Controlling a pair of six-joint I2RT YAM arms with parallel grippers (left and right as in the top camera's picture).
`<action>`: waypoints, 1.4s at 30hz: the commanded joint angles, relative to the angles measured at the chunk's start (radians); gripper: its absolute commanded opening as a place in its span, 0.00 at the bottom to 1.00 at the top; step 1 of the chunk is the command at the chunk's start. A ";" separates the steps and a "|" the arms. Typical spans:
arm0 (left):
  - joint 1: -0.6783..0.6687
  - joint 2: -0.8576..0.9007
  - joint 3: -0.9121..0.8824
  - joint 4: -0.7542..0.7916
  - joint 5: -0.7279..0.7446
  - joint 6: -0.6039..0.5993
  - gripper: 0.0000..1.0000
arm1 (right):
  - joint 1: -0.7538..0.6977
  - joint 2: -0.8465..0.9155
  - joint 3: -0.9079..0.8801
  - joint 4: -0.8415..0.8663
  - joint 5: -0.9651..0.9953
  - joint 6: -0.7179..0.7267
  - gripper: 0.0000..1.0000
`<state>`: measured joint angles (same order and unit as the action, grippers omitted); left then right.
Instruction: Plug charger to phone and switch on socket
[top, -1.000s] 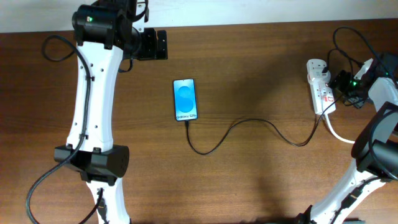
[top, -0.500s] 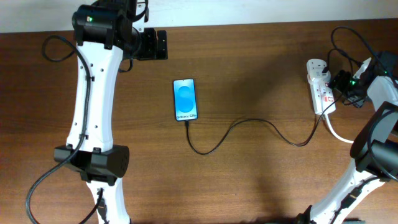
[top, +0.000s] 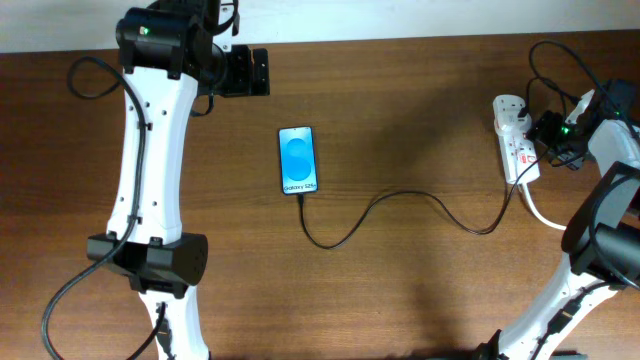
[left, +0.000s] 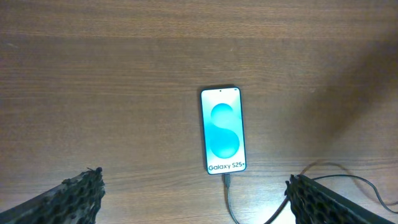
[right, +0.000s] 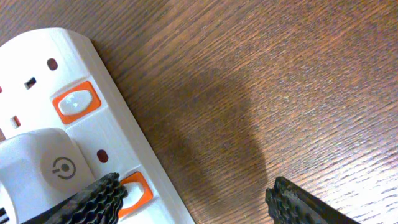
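The phone (top: 298, 160) lies flat on the table (top: 420, 100), a little left of the middle. The charger (top: 400, 205) meets the phone's near short edge and runs in curves to the right, up to the socket (top: 513, 138), which lies near the table's right edge. An adapter (right: 46, 165) sits on the socket between two switches (right: 76, 102). The left tool (top: 262, 72) is behind the phone, to its left. The right tool (top: 548, 133) is just beside the socket's right side.

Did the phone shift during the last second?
No. In the overhead view the phone keeps the same spot and angle against the table's far edge.
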<state>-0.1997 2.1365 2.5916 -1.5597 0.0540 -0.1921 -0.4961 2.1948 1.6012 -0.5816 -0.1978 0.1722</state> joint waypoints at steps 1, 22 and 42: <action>0.006 0.004 -0.001 0.002 -0.010 -0.005 0.99 | 0.072 0.088 -0.048 -0.071 -0.045 -0.046 0.79; 0.006 0.004 -0.001 0.002 -0.010 -0.005 0.99 | -0.181 0.009 0.408 -0.446 0.014 0.126 0.99; 0.006 0.004 -0.001 0.002 -0.010 -0.005 0.99 | 0.047 -0.385 1.106 -1.117 -0.190 -0.094 0.99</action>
<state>-0.2001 2.1365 2.5916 -1.5600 0.0513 -0.1921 -0.4831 1.8931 2.6949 -1.6573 -0.4103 0.0994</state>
